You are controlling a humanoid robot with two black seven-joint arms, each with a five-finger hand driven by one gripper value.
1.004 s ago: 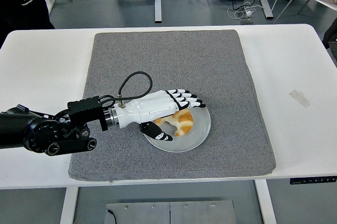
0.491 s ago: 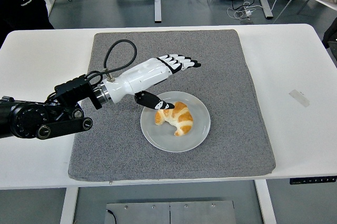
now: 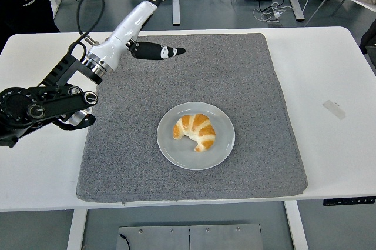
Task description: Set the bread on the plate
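A golden croissant [image 3: 196, 131] lies on a white round plate [image 3: 220, 150] in the middle of the grey mat [image 3: 258, 85]. My left hand [image 3: 154, 23] is raised high over the mat's far left corner, well away from the plate. Its fingers are stretched out and the thumb [image 3: 157, 51] sticks out to the right. It holds nothing. The right arm is out of view.
A small strip of tape [image 3: 333, 109] lies on the white table [image 3: 335, 162] at the right. People's feet and cables show on the floor beyond the table's far edge. A dark-clothed person stands at the top left.
My left hand lifted and swung back to the upper left, away from the plate. The croissant stays on the plate.
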